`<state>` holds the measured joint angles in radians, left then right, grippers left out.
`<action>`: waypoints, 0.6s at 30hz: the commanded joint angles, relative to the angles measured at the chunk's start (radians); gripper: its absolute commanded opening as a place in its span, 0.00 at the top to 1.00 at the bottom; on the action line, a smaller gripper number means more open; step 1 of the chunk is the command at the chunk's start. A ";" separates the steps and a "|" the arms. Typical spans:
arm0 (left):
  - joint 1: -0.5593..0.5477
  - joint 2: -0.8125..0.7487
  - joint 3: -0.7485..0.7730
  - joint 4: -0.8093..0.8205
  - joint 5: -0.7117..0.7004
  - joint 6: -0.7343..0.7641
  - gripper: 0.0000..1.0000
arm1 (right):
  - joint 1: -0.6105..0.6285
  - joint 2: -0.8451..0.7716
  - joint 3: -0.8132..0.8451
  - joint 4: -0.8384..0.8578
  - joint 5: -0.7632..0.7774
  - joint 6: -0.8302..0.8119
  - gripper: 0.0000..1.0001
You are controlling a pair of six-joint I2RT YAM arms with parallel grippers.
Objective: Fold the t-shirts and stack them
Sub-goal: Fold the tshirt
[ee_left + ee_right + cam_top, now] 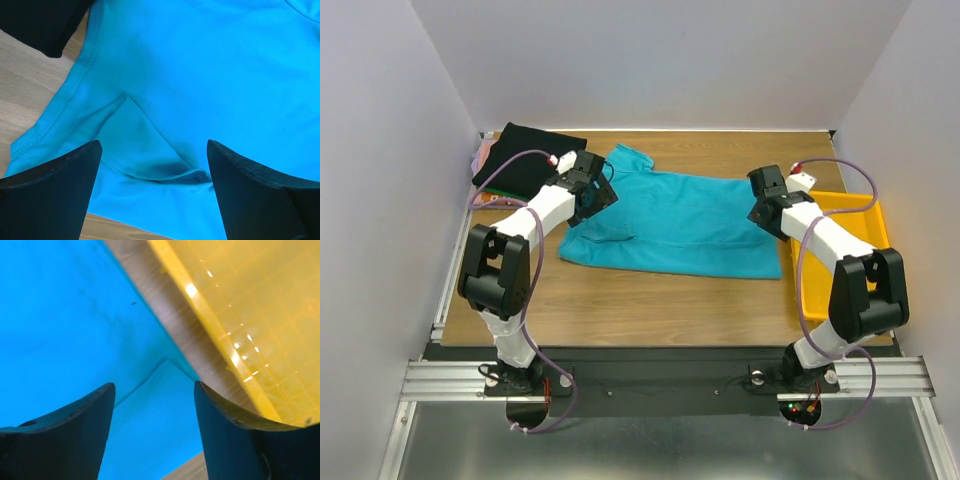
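The turquoise t-shirt (680, 225) lies spread across the middle of the wooden table, partly folded lengthwise. My left gripper (603, 198) is open just above the shirt's left end, over a creased fold by the sleeve (165, 170). My right gripper (761, 216) is open above the shirt's right edge (150, 405), where one layer lies over another. A folded stack with a black t-shirt (525, 158) on top sits at the far left corner; green and pink-orange edges show under it. A corner of the black shirt shows in the left wrist view (40, 22).
A yellow plastic tray (840, 250) stands at the right edge of the table, under my right arm; its rim (220, 340) runs close beside the shirt's right edge. Grey walls enclose the table on three sides.
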<state>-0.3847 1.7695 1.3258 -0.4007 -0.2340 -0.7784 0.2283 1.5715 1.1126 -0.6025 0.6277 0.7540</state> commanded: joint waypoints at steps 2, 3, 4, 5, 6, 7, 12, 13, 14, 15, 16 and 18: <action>-0.026 -0.108 -0.028 0.032 0.033 0.039 0.02 | -0.003 -0.113 -0.023 0.113 -0.167 -0.122 0.14; -0.037 -0.136 -0.074 0.046 0.038 0.042 0.02 | -0.003 -0.140 -0.042 0.144 -0.210 -0.136 0.06; -0.049 -0.148 -0.095 0.077 0.057 0.048 0.02 | -0.001 -0.155 -0.060 0.161 -0.305 -0.154 0.00; -0.065 -0.154 -0.115 0.089 0.070 0.056 0.02 | -0.001 -0.166 -0.086 0.179 -0.359 -0.162 0.00; -0.091 -0.157 -0.141 0.094 0.077 0.056 0.02 | 0.000 -0.175 -0.135 0.225 -0.411 -0.163 0.00; -0.106 -0.156 -0.152 0.097 0.091 0.051 0.02 | 0.005 -0.191 -0.167 0.254 -0.513 -0.165 0.00; -0.167 -0.124 -0.204 0.125 0.120 0.021 0.02 | 0.014 -0.162 -0.296 0.391 -0.655 -0.148 0.00; -0.168 -0.113 -0.204 0.126 0.124 0.021 0.02 | 0.014 -0.151 -0.301 0.391 -0.649 -0.148 0.00; -0.168 -0.102 -0.201 0.120 0.119 0.012 0.02 | 0.014 -0.139 -0.304 0.394 -0.643 -0.140 0.00; -0.168 -0.082 -0.191 0.114 0.113 0.010 0.02 | 0.014 -0.128 -0.307 0.402 -0.639 -0.139 0.00; -0.168 -0.071 -0.186 0.112 0.114 0.011 0.02 | 0.014 -0.117 -0.312 0.408 -0.634 -0.137 0.00; -0.168 -0.050 -0.172 0.108 0.085 0.002 0.02 | 0.014 -0.082 -0.319 0.421 -0.634 -0.130 0.00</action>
<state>-0.5610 1.6875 1.1332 -0.2996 -0.1177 -0.7609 0.2375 1.4628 0.7929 -0.2943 0.0360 0.6212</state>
